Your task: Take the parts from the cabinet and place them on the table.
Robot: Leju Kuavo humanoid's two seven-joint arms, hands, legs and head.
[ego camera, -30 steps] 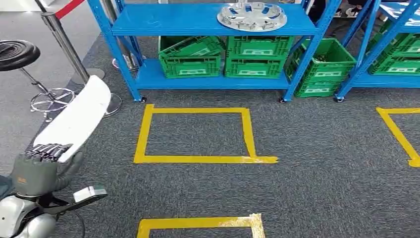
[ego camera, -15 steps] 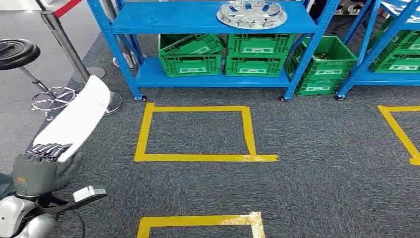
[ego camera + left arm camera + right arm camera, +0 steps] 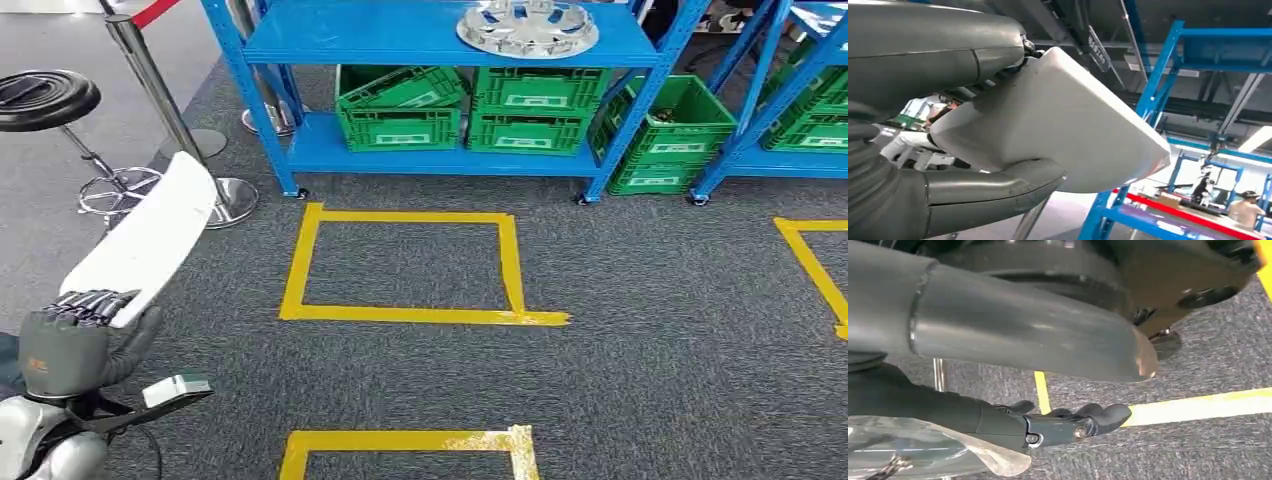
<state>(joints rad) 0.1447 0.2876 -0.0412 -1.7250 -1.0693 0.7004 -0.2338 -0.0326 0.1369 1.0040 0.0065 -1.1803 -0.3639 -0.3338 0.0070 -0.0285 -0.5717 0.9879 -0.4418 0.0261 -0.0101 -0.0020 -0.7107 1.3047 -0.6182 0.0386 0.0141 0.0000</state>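
Note:
My left hand [image 3: 70, 345] grips the lower end of a long white curved panel [image 3: 150, 240], which slants up and away over the carpet at the left. In the left wrist view the thumb and fingers [image 3: 993, 187] clamp the same white panel [image 3: 1058, 120]. A silver wheel cover [image 3: 528, 25] lies on the blue cabinet shelf [image 3: 400, 45] ahead. My right hand [image 3: 998, 422] hangs above the carpet, thumb and dark fingers apart with nothing between them. A glossy pale shape lies beside the fingers at the picture's edge.
Green crates [image 3: 400, 110] fill the cabinet's bottom shelf, and another one [image 3: 660, 130] stands at its right. A black stool [image 3: 45, 100] and a metal stanchion [image 3: 160, 90] stand at the left. Yellow tape squares [image 3: 400, 313] mark the grey carpet.
The whole picture has shifted a little to the right, so the camera has turned slightly left. My left hand still holds the white panel the same way.

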